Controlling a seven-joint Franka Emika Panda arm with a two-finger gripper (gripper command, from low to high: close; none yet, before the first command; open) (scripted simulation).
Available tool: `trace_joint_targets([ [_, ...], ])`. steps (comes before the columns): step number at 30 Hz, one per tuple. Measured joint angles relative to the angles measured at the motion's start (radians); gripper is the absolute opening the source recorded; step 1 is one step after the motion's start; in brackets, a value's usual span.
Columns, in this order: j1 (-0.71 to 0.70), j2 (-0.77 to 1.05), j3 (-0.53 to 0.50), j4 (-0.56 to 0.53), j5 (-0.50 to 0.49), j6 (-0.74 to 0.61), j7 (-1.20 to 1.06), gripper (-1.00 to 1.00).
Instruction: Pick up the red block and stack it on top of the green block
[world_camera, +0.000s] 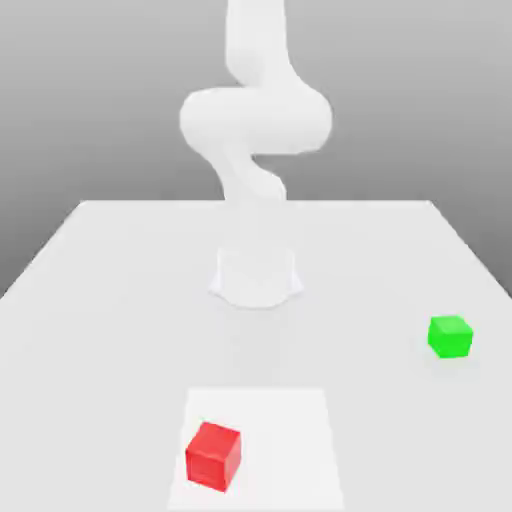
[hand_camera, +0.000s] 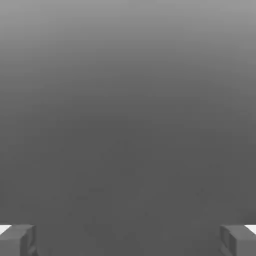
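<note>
Just one red block, one green block, well apart on table; jaws spread wide, empty.

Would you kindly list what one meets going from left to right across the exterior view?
red block → robot arm → green block, all on or above the white table.
</note>
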Motion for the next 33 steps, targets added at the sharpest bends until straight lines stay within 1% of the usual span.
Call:
trace_joint_targets([
  [15, -0.081, 0.550, 0.011, -0.156, -0.028, 0.242, 0.161, 0.00],
  [22, -0.103, 0.803, 0.003, -0.228, -0.007, 0.354, 0.211, 0.00],
  [28, -0.103, 1.020, 0.000, -0.219, 0.000, 0.517, 0.220, 0.00],
  [29, -0.102, 1.044, 0.000, -0.215, -0.001, 0.537, 0.220, -1.00],
  [33, -0.103, 1.044, 0.000, -0.215, -0.002, 0.538, 0.222, -1.00],
])
